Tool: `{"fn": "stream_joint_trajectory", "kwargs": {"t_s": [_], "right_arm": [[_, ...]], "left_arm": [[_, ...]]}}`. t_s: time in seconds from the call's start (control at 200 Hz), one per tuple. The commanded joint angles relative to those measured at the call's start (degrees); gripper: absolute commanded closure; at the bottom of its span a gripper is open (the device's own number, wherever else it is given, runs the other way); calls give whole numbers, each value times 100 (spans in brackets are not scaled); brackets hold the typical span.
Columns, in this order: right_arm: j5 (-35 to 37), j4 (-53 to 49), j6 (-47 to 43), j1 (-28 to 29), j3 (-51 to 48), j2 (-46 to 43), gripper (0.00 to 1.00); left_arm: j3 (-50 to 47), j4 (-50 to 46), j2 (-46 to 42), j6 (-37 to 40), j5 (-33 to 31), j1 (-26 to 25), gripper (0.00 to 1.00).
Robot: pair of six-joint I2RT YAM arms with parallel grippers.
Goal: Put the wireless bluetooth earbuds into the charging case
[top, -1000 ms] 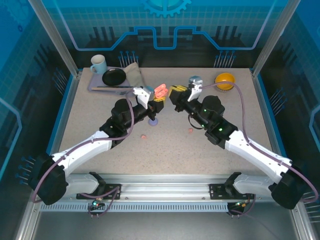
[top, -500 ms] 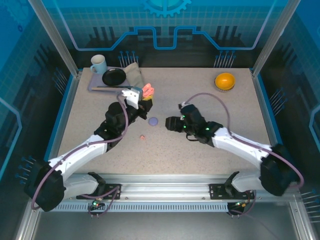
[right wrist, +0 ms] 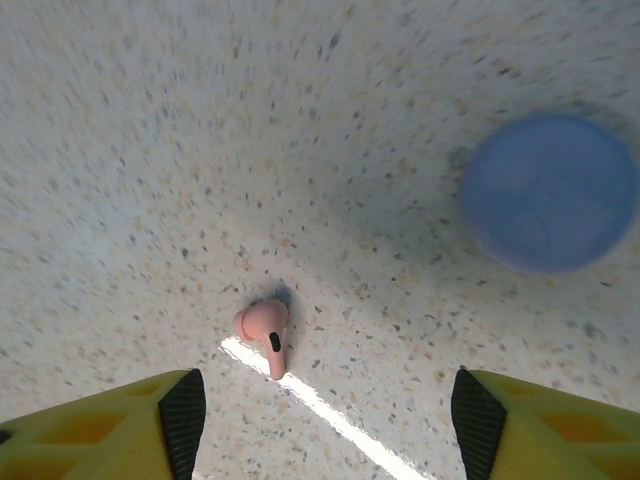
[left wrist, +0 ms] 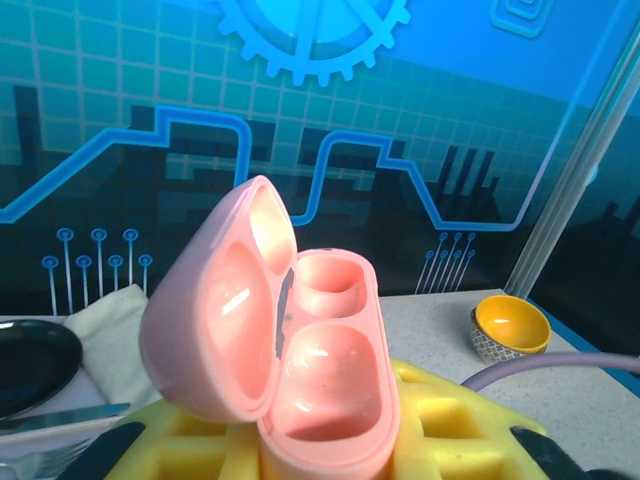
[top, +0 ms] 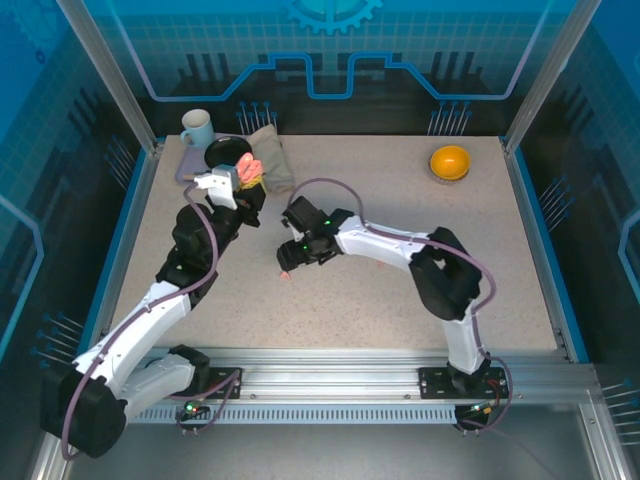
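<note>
Top external view: a speckled beige surface (top: 400, 300) sits inside a booth with blue-lit walls (top: 330, 60) printed with circuit and gear patterns, framed by aluminium posts. At the upper left of the frame stand a pale blue mug (top: 196, 128), a black plate (top: 228, 152) and a folded cloth (top: 270, 155). An orange bowl (top: 450, 162) sits at the upper right. The left tool (top: 247, 180) is raised near the plate and clamped on a salmon-pink charging case (top: 250, 168). The right arm stretches across to centre-left, with the right tool (top: 288, 262) low over the surface beside a tiny pink earbud (top: 286, 275).

Left wrist view: the charging case fills the centre, lid hinged open to the left and two glossy moulded wells facing the camera. It is gripped between yellow fingers (left wrist: 440, 420) along the bottom edge. Behind it the patterned blue wall, the orange bowl at right and the plate at left are in sight.

Right wrist view: the tool's two yellow, black-tipped fingers sit in the bottom corners, spread wide and holding nothing. The earbud lies on the surface between them, lower centre-left, stem pointing down. A round pale purple object (right wrist: 548, 190), blurred, rests at the upper right.
</note>
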Motion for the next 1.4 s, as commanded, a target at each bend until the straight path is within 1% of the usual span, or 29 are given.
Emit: {"fn": "stream_joint_trajectory", "kwargs": {"t_s": [0.0, 0.1, 0.24, 0.555, 0.655, 0.67, 0.72, 0.86, 1.07, 1.151, 1.261, 1.291, 1.311, 1.391], "right_arm": [[24, -968, -698, 239, 668, 484, 30], [66, -1197, -897, 333, 1040, 833, 30], [140, -1315, -1000, 410, 1318, 1141, 31], [83, -1402, -1069, 430, 1763, 1582, 38], [134, -1436, -1088, 444, 1865, 1595, 40], [149, -1437, -1088, 446, 1868, 1724, 40], [195, -1439, -1080, 449, 1888, 1767, 42], [305, -1465, -1046, 473, 1888, 1788, 49], [523, -1491, -1053, 566, 1877, 1788, 51], [593, -1518, -1054, 594, 1860, 1792, 57], [712, -1456, -994, 609, 1664, 1657, 65], [742, -1421, -968, 607, 1590, 1654, 65], [774, -1399, -945, 612, 1532, 1478, 66], [884, -1308, -859, 598, 1286, 1259, 67]], "left_arm": [[-99, -73, -121, -142, -87, 150, 100], [-88, -131, -130, -201, -48, 236, 100], [-110, -159, -162, -238, -34, 311, 100], [-140, -185, -197, -267, 11, 389, 100], [-149, -184, -191, -282, 20, 397, 100], [-149, -182, -191, -284, 20, 397, 100], [-151, -174, -191, -293, 27, 403, 100], [-171, -152, -167, -343, 57, 415, 100], [-192, -127, -165, -376, 90, 424, 100], [-191, -127, -164, -396, 106, 424, 100], [-189, -127, -165, -409, 129, 424, 100], [-189, -120, -165, -414, 136, 424, 100], [-190, -127, -165, -416, 136, 424, 100], [-185, -132, -169, -429, 168, 424, 100]]}}
